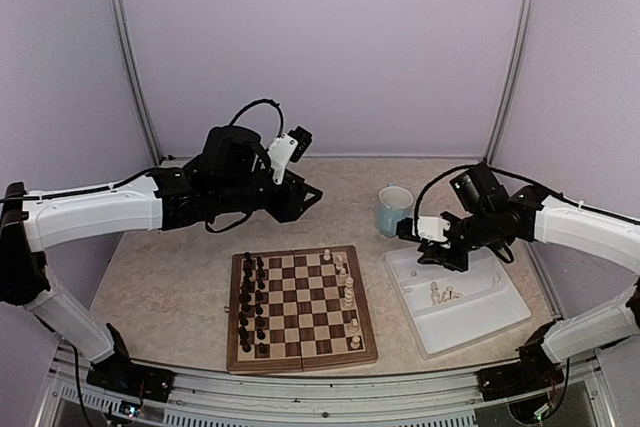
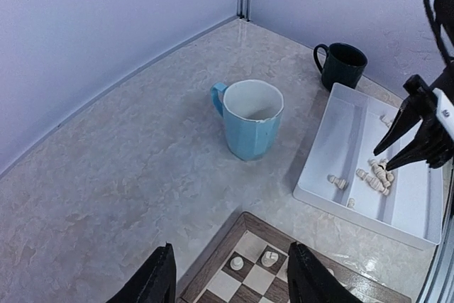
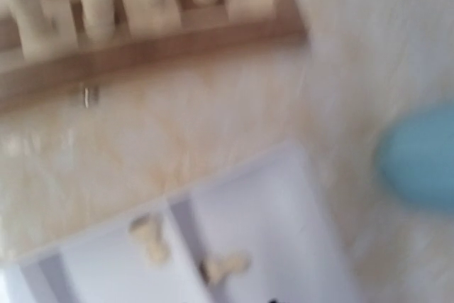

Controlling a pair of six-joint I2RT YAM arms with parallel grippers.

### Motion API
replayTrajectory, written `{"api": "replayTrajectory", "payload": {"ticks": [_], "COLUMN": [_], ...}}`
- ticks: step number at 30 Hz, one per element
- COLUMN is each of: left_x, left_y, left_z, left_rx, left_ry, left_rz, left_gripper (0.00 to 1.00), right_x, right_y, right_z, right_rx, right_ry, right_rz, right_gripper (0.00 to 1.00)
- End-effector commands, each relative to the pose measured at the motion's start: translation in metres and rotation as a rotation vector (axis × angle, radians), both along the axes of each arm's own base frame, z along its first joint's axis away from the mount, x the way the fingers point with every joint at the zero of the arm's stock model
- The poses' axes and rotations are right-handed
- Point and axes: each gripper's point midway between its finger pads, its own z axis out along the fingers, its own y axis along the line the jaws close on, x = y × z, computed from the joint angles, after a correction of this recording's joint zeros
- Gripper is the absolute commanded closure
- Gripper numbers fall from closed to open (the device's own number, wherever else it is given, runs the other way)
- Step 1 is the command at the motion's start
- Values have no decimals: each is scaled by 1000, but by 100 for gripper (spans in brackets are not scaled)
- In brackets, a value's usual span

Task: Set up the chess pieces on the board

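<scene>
The small cream-white chess pieces (image 1: 348, 292) are split between two places. About six stand down the right side of the square wooden chessboard (image 1: 300, 359) with dark-brown and light-tan checks, which lies flat at the middle of the pale marbled counter (image 1: 170, 277). About six more lie toppled in the white rectangular plastic tray (image 2: 340, 140) just right of the board; they are too small for a sure count. Small dark chess pieces (image 1: 252, 302) fill two columns on the board's left side.

Two mugs stand behind the tray: one light-blue ceramic mug (image 1: 393, 209) and one black mug (image 2: 342, 65), the black one showing only in the left wrist view.

The left end effector (image 2: 230, 250) hangs above the board's far edge, fingers wide apart with nothing between them. The right end effector (image 2: 383, 161) points down over the tray, tips well above the cream pieces; whether it grips one cannot be told. The right wrist view is blurred, its fingers out of frame.
</scene>
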Motion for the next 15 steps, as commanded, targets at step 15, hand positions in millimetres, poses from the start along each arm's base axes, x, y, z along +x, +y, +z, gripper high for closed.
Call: {"api": "replayTrajectory", "payload": {"ticks": [15], "left_x": [-32], "left_y": [-41], "left_z": [2], "left_rx": [-44], "left_ry": [32], "left_rz": [-105], "left_gripper": [46], "right_x": [4], "right_y": [-63], "right_z": [-85], "right_rx": [-66], "right_ry": [349], "right_rz": [-288], "right_gripper": [63]}}
